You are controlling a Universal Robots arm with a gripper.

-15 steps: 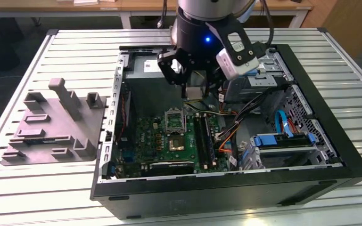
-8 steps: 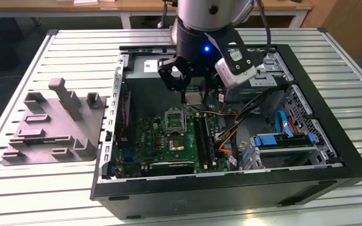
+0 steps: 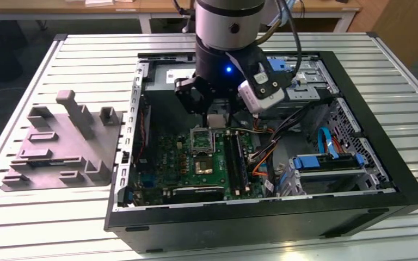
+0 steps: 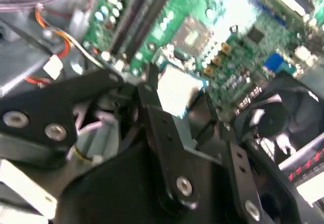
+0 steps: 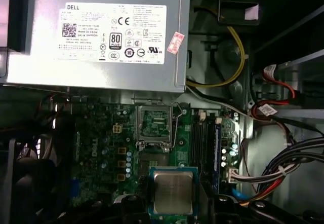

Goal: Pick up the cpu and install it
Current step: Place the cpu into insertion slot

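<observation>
We see the gripper point(image 3: 213, 117) hanging inside the open computer case point(image 3: 267, 223), low over the green motherboard point(image 3: 183, 163). It is pinching the cpu point(image 5: 173, 191). In both wrist views the small silvery square sits between the two black fingers point(image 4: 152, 107), one on each of its opposite edges. In the first wrist view a thin blue edge shows around the chip.

The cpu is held clear of the board and is not seated. In the first wrist view it lies near the silvery socket frame point(image 5: 154, 125), which stands open, with the memory slots point(image 5: 202, 138) just beside it. The grey power supply point(image 5: 101, 36) sits on the far side of the socket from the cpu. Bundles of coloured cables point(image 5: 283, 168) run along the case wall past the memory slots.

In the exterior view the case lies on its side on a white slatted tabletop point(image 3: 49, 228), with a blue drive bracket point(image 3: 325, 163) in the part of the case towards the exterior view's right. A grey plastic block with upright posts point(image 3: 63, 147) rests on the tabletop at the exterior view's left, just beside the case and well apart from the gripper.
</observation>
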